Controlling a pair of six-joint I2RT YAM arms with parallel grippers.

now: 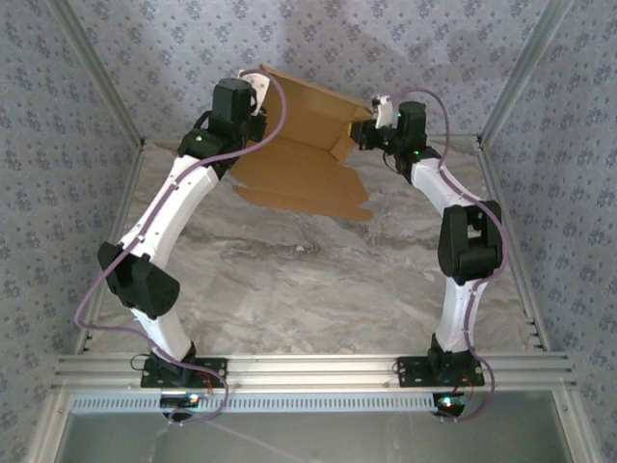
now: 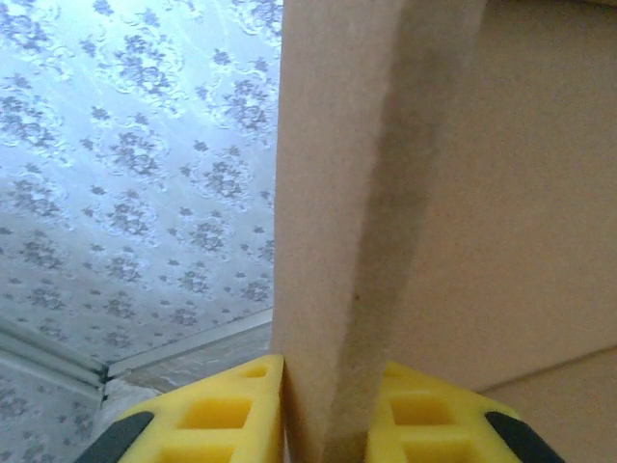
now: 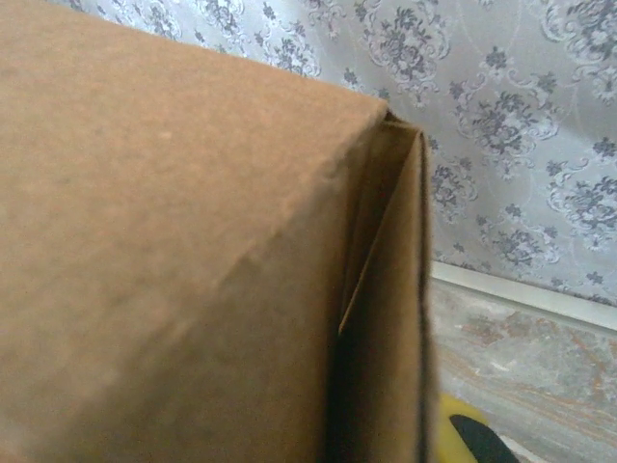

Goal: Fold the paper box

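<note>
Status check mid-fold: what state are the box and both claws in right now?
paper box: partly folded, rear panel raised, front panel and flaps held up off the table.
left claw: closing on the edge of a raised panel.
right claw: at the box's right corner; open or shut unclear.

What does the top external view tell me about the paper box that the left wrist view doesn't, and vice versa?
Top external: the whole paper box, held above the marble table, its front panel flat and its back panel standing. The left hand is at its left end and the right hand at its right corner.
Left wrist: close up, yellow fingers on either side of one cardboard panel, closing on it.
Both: tan cardboard and the patterned wall.
</note>
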